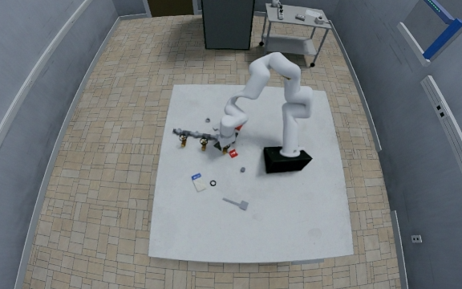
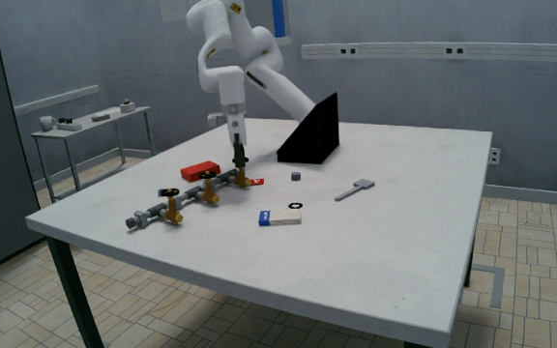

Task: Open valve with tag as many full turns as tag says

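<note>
A grey pipe [image 2: 182,197] lies on the white table with three brass valves. The left valve [image 2: 171,205] and the middle valve [image 2: 208,188] have black handwheels on top. The right valve [image 2: 241,179] has a small red tag [image 2: 257,182] lying beside it on the table; the tag also shows in the overhead view [image 1: 233,152]. My gripper [image 2: 240,159] points straight down over the right valve, fingers open around its handwheel, which they hide. In the overhead view the gripper [image 1: 223,145] covers that valve.
A red box [image 2: 200,170] lies behind the pipe. A small grey cylinder [image 2: 296,176], a black ring [image 2: 295,205], a blue and white box [image 2: 279,217] and a grey flat tool [image 2: 354,189] lie to the right. The arm's black base [image 2: 313,130] stands further back.
</note>
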### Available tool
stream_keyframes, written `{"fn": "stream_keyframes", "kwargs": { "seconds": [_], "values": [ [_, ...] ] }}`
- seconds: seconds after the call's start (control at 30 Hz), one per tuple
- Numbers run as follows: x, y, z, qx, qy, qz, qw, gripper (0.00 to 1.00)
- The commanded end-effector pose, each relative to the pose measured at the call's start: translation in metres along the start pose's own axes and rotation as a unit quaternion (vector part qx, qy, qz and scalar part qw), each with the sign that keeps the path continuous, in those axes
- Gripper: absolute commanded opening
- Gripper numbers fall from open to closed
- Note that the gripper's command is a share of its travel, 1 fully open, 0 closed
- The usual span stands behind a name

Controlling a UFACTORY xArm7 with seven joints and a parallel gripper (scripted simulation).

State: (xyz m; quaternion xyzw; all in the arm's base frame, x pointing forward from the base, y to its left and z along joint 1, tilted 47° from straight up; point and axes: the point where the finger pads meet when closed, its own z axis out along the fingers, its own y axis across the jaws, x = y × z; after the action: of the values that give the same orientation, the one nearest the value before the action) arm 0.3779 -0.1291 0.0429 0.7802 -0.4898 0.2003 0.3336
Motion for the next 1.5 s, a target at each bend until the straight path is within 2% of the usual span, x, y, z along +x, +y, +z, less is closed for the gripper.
{"fn": "stream_keyframes", "kwargs": {
  "seconds": [0.0, 0.07, 0.13, 0.17, 0.43, 0.47, 1.47],
  "values": [
    [-0.0008, -0.0017, -0.0010, 0.011, 0.017, 0.137, 0.990, 1.00],
    [-0.0008, -0.0017, -0.0010, 0.014, 0.021, 0.198, 0.980, 1.00],
    [-0.0008, -0.0017, -0.0010, 0.014, 0.021, 0.198, 0.980, 1.00],
    [-0.0008, -0.0017, -0.0009, 0.015, 0.024, 0.228, 0.973, 1.00],
    [-0.0008, -0.0017, -0.0009, 0.016, 0.024, 0.251, 0.968, 1.00],
    [-0.0008, -0.0017, -0.0009, 0.016, 0.024, 0.251, 0.968, 0.00],
    [-0.0008, -0.0017, -0.0009, 0.016, 0.024, 0.234, 0.972, 0.00]
  ]
}}
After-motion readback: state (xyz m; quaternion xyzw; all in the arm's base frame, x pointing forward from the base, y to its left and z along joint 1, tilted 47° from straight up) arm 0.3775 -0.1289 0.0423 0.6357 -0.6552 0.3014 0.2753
